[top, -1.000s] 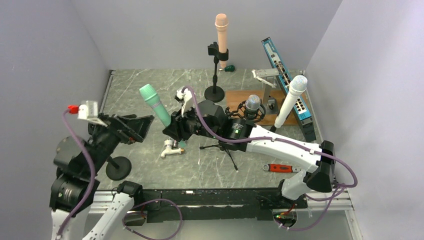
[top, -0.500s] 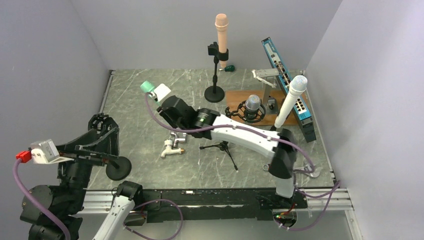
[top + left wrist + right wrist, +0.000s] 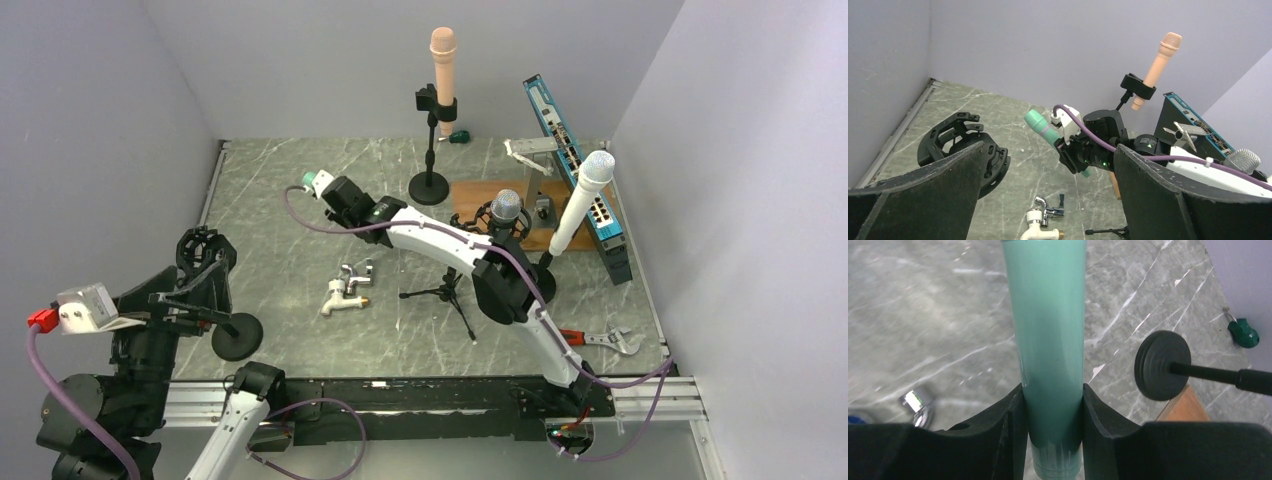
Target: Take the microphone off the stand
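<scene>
Bright, even, diffuse light; shadows soft and faint; tabletop [image 3: 923, 315] slightly blurred in the right wrist view.

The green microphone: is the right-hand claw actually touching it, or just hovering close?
Touching. The right wrist view shows the right gripper with both fingers pressed flat against the green microphone, with no gap on either side.

Mint-green microphone [image 3: 1050, 340], centre frame: light purple band around its body. Tabletop [image 3: 290, 260]: grey-green marble, white veining. Upper centre: peach microphone [image 3: 442, 62] on black tall stand [image 3: 430, 187]. Lower left: round-base stand [image 3: 237, 337], black. Right: white microphone [image 3: 580, 200]; blue network switch [image 3: 560, 135]; brown wooden board [image 3: 475, 195]. Tap [image 3: 345, 290] white and chrome. Screwdriver [image 3: 456, 136] handle green. Wrench [image 3: 590, 340] handle red. Cables [image 3: 320, 226] purple. Walls [image 3: 300, 60] pale lavender-grey.
</scene>
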`<state>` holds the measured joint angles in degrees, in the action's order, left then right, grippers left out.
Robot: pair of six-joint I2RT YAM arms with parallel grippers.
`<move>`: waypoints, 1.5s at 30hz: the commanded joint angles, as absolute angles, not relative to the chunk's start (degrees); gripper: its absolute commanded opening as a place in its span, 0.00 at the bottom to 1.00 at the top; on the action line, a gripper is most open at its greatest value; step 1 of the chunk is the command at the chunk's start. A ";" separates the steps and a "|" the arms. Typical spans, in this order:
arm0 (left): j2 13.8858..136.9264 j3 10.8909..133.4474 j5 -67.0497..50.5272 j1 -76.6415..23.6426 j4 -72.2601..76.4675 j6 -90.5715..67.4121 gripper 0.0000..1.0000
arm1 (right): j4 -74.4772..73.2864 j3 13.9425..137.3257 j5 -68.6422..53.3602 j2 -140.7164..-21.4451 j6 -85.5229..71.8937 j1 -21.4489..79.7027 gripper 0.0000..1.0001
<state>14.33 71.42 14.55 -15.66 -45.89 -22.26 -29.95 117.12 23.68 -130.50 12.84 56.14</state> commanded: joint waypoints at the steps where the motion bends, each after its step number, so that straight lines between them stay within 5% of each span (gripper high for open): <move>1: 15.13 73.27 16.84 -15.64 -46.86 -19.38 0.99 | -27.85 124.28 20.18 -134.30 14.96 53.36 0.00; 21: 15.51 69.66 17.98 -15.64 -47.19 -20.40 0.99 | -26.93 131.25 17.13 -143.51 13.45 50.80 0.06; 37: 14.36 70.70 18.64 -15.64 -49.15 -21.09 0.99 | -29.31 135.99 20.82 -148.98 13.60 54.21 0.22; 45: 14.80 70.31 17.65 -15.64 -49.61 -21.40 0.99 | -29.26 134.70 18.85 -148.64 12.48 54.32 0.41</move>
<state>14.46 69.60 17.89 -15.66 -49.30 -20.75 -30.22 133.23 19.00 -149.82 13.47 54.68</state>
